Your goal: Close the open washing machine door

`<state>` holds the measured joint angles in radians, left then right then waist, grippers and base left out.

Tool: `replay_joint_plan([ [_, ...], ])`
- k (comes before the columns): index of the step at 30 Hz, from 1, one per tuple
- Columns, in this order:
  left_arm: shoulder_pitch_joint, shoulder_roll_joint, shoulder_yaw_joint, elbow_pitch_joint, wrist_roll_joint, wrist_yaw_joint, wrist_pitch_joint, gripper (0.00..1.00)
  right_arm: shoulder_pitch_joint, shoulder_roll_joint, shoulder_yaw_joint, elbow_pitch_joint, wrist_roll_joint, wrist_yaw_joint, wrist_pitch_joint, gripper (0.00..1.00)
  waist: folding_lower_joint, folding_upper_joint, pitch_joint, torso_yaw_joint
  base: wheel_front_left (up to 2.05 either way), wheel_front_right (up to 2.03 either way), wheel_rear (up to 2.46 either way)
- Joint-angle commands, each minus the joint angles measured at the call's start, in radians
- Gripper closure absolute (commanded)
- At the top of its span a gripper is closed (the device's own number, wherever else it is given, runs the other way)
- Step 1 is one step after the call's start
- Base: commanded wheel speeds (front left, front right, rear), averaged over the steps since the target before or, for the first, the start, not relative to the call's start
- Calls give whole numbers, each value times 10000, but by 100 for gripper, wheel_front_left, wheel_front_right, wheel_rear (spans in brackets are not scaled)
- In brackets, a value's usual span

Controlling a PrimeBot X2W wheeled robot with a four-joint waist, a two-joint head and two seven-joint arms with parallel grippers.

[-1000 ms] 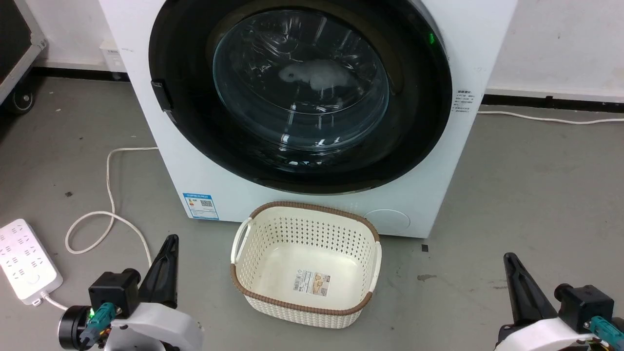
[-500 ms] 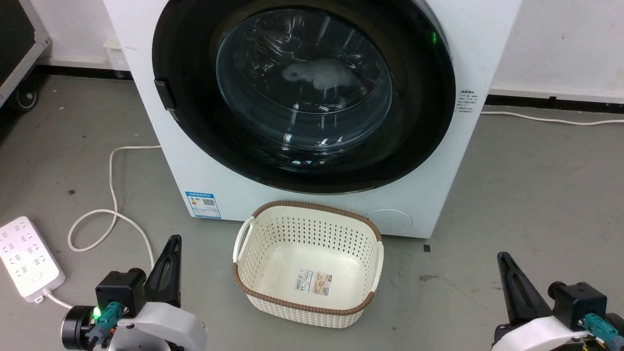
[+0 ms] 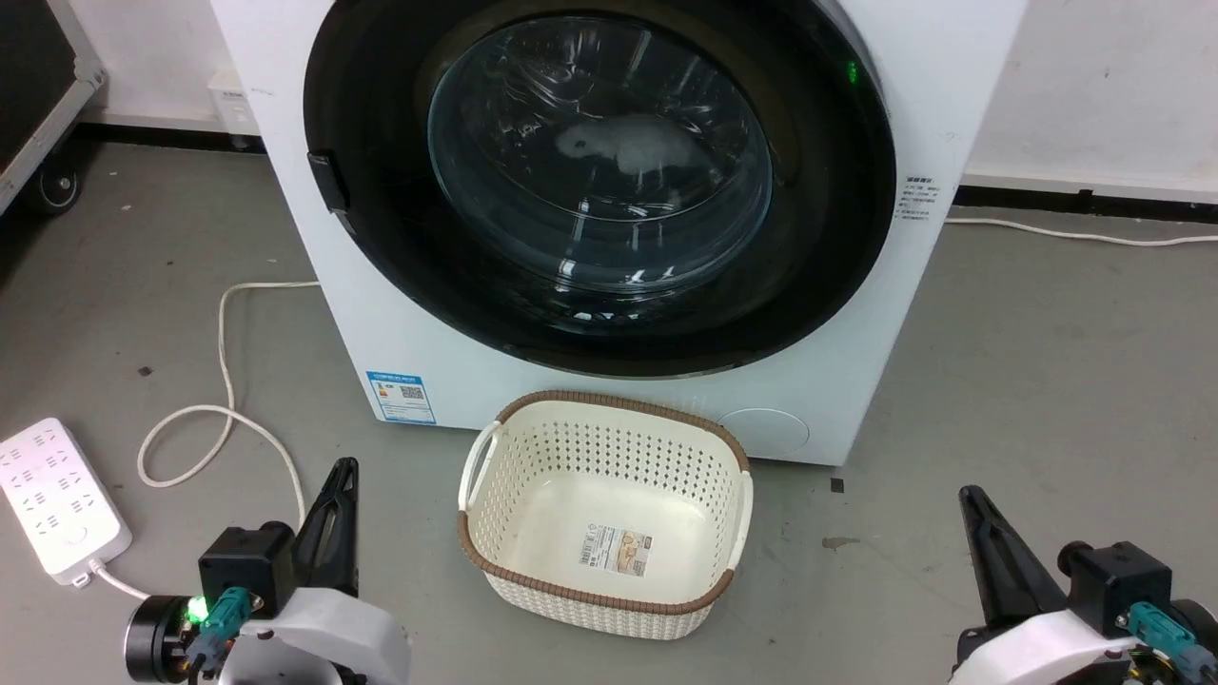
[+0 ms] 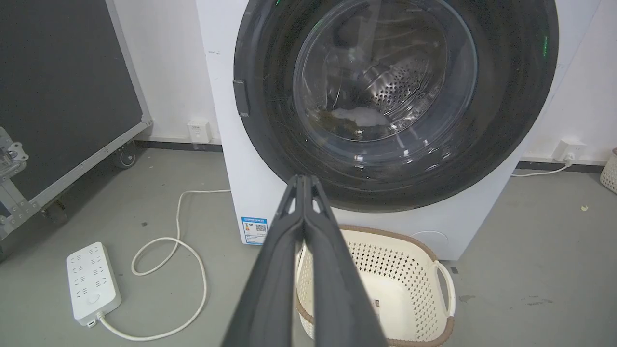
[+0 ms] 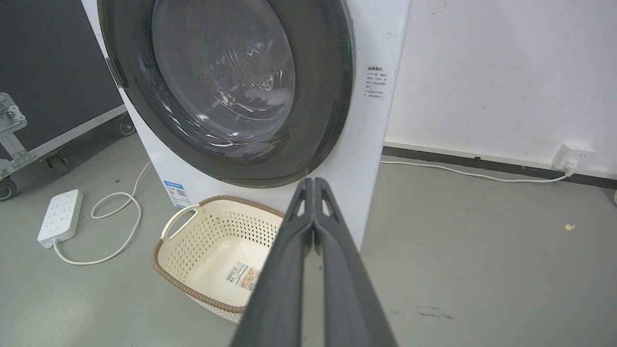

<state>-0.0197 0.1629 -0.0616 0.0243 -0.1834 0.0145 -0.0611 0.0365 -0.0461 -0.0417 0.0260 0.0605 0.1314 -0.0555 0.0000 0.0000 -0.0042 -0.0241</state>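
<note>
Grey floor spreads right of basket (washing machine door sits flush).

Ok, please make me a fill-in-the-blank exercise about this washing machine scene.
1. The washing machine door is not open but ____.
2. The cream basket stands in ____ of the white washer.
3. The left gripper and the right gripper are shut and hold ____.
4. The power strip lies on the robot's ____ side.
Missing words: closed; front; nothing; left.
</note>
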Motion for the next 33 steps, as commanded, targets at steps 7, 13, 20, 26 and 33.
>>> replay_joint_plan([
  [7,119,-221,126,-67,343,-54,115,100,-159,-27,84,-84,-166,-5,86,100,0,0,6,35,0,0,0],
  [13,130,-353,198,-93,560,-67,187,100,-189,-29,132,-110,-230,-5,154,100,0,0,11,65,0,0,0],
  [20,144,-506,280,-122,812,-83,271,100,-224,-32,188,-140,-304,-6,233,100,0,0,17,100,0,0,0],
  [26,155,-638,352,-148,1029,-96,343,100,-254,-34,237,-165,-368,-6,302,100,0,0,23,130,0,0,0],
  [33,172,-836,459,-186,1355,-116,451,100,-299,-37,310,-203,-464,-7,404,100,0,0,30,175,0,0,0],
])
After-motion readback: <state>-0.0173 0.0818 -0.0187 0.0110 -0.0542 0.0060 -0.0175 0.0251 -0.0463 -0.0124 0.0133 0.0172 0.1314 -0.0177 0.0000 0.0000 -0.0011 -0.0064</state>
